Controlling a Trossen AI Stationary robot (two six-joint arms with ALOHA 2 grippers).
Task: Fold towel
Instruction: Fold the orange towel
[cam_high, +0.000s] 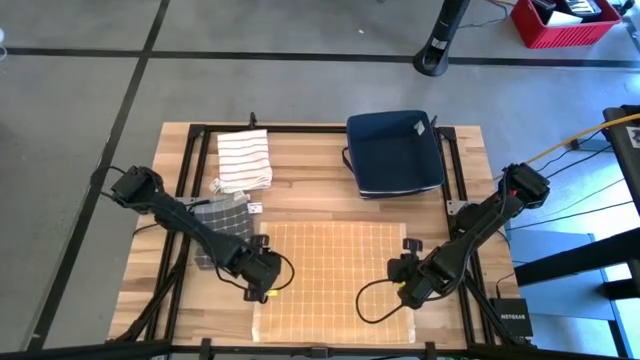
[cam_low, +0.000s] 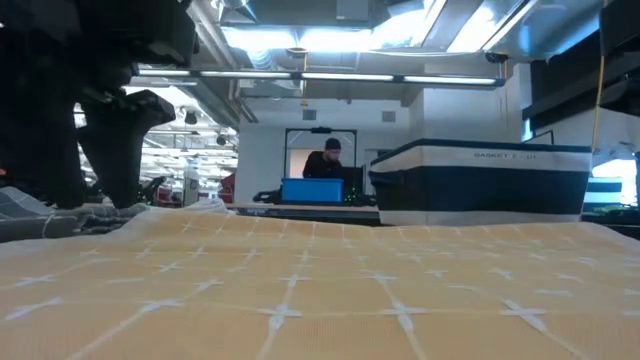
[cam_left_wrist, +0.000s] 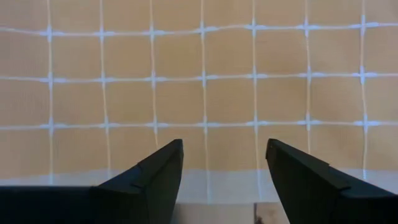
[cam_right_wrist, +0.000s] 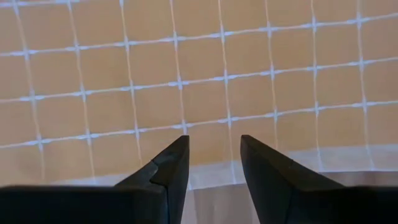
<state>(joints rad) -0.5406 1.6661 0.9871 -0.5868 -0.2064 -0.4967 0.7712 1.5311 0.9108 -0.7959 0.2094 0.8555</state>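
Observation:
The towel (cam_high: 330, 280), tan with a white grid, lies spread flat on the near middle of the wooden table (cam_high: 300, 180). It fills the lower part of the low view (cam_low: 320, 280). My left gripper (cam_high: 262, 275) hovers open over the towel's left edge (cam_left_wrist: 211, 186), with nothing between its fingers (cam_left_wrist: 224, 155). My right gripper (cam_high: 408, 285) hovers over the towel's right edge (cam_right_wrist: 217, 177). It is also open, with a narrower gap (cam_right_wrist: 214, 149) and nothing in it. Both point steeply down.
A folded white striped cloth (cam_high: 245, 158) lies at the far left, with a grey checked cloth (cam_high: 222, 225) nearer, beside my left arm. A navy bin (cam_high: 395, 152) stands at the far right (cam_low: 480, 180). A person (cam_low: 328, 160) sits in the room beyond.

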